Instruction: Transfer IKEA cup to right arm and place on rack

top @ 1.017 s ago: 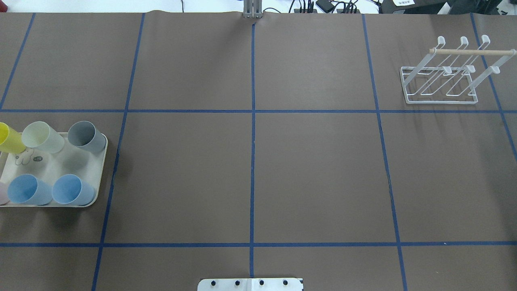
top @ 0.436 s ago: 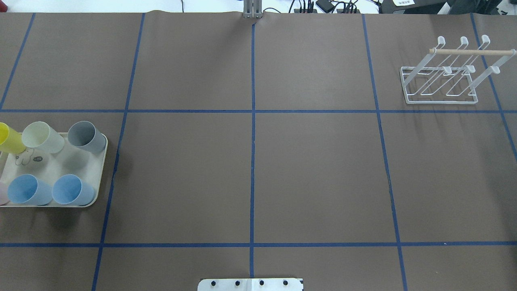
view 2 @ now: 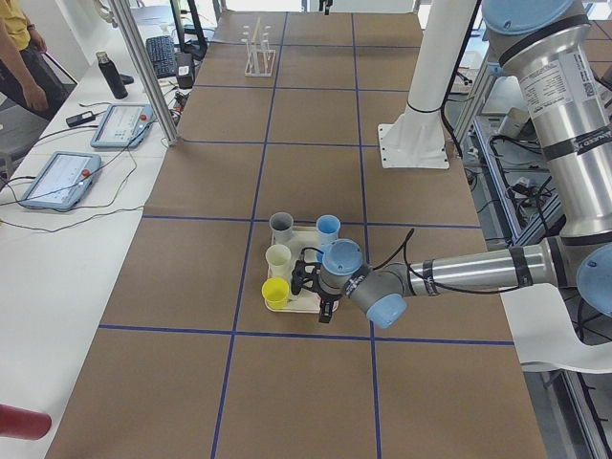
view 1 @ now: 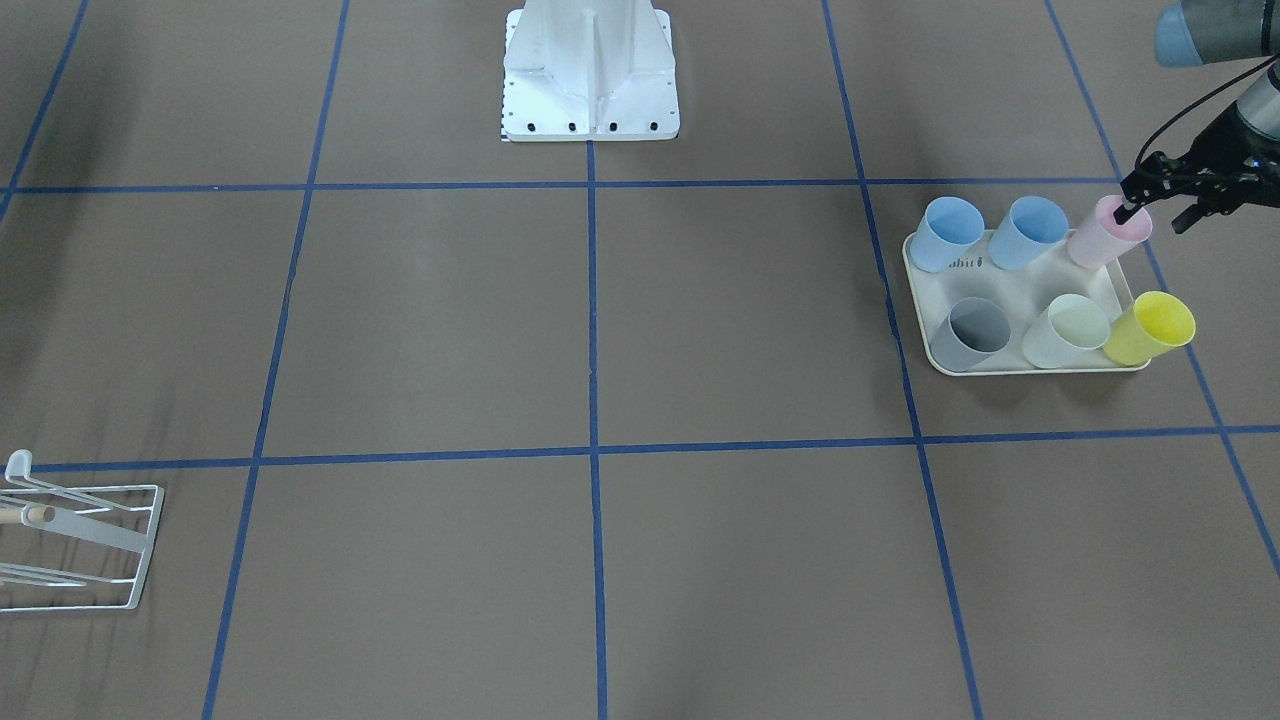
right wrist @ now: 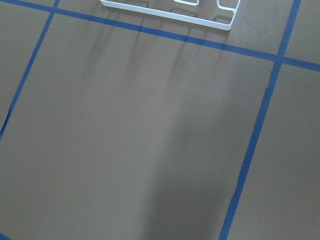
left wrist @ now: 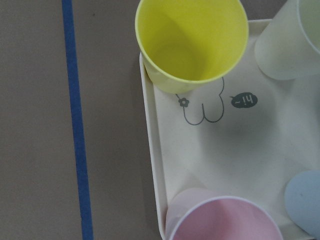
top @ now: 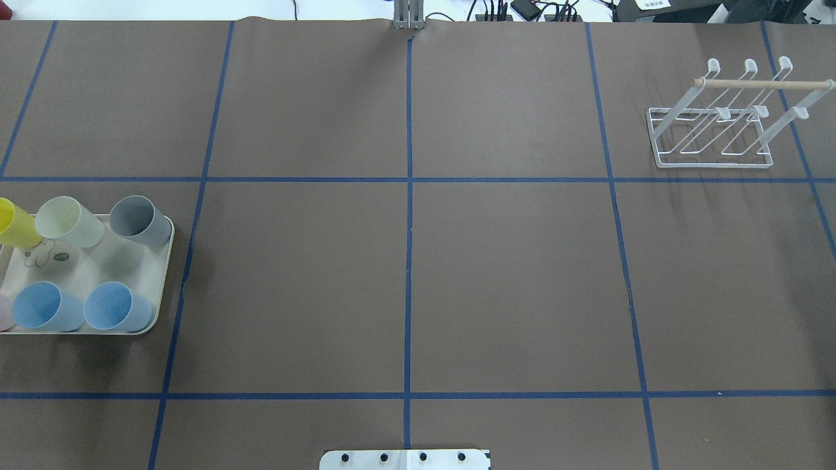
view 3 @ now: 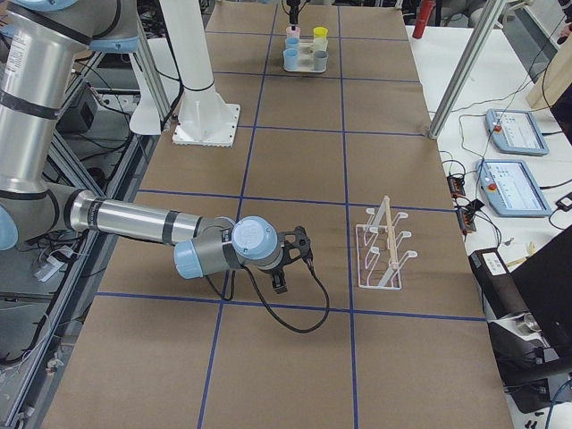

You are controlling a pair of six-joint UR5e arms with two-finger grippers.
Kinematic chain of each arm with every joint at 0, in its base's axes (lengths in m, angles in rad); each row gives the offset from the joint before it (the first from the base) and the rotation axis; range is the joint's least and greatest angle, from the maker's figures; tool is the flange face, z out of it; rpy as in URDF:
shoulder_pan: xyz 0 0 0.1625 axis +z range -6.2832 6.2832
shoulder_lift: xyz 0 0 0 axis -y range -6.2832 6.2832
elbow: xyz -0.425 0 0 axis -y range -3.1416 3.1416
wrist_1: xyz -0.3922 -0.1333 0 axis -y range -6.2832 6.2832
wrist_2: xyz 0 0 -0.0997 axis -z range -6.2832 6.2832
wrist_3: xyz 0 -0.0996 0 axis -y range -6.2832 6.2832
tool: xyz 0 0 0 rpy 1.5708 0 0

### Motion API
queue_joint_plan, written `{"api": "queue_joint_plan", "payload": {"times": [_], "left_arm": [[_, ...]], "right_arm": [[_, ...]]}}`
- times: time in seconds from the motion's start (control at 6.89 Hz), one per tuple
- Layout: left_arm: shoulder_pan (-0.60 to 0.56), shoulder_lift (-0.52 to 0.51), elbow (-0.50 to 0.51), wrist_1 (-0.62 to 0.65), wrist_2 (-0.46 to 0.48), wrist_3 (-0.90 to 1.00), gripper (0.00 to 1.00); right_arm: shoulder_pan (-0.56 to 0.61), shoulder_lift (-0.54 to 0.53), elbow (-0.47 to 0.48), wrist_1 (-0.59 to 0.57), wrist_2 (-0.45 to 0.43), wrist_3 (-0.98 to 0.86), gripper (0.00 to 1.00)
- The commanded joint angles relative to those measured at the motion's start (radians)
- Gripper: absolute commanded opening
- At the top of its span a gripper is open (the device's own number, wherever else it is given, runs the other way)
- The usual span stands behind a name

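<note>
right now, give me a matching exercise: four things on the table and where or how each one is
1 pink cup
2 yellow cup
3 grey cup
4 rack

a holds no cup, on the robot's right
b row of the tray farther from the robot, outer end
c left gripper at its rim
d farther row, inner end

Pairs: 1-c, 2-b, 3-d, 4-a

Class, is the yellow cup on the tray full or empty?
Empty: the left wrist view looks into the yellow cup, showing its bare bottom.
</note>
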Motion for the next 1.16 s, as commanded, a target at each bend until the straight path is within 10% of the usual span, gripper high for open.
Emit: {"api": "queue_joint_plan", "payload": {"times": [0.0, 0.29, 0.44, 0.58, 0.73, 1.02], "left_arm": [[0.009, -0.003, 0.009, -0.003, -0.003, 0.002, 0.81], [0.041, -0.012, 0.01, -0.003, -0.003, -0.002, 0.7], [0.051, -0.017, 0.012, -0.002, -0.003, -0.004, 0.54], [0.052, -0.022, 0.012, 0.002, -0.003, -0.004, 0.13], [0.052, -0.023, 0.015, 0.003, 0.003, -0.001, 0.0], [0.04, -0.019, 0.015, 0.0, 0.067, 0.037, 0.0]], "right_arm": [[0.0, -0.001, -0.021, 0.0, -0.002, 0.0, 1.0], [0.0, 0.001, -0.024, 0.024, -0.002, 0.0, 1.0], [-0.002, 0.002, -0.022, 0.026, -0.002, 0.003, 1.0], [0.0, 0.013, -0.024, 0.025, -0.003, 0.004, 1.0], [-0.002, 0.016, -0.024, 0.026, -0.003, 0.004, 1.0], [-0.002, 0.047, -0.062, 0.026, 0.009, 0.003, 1.0]]}}
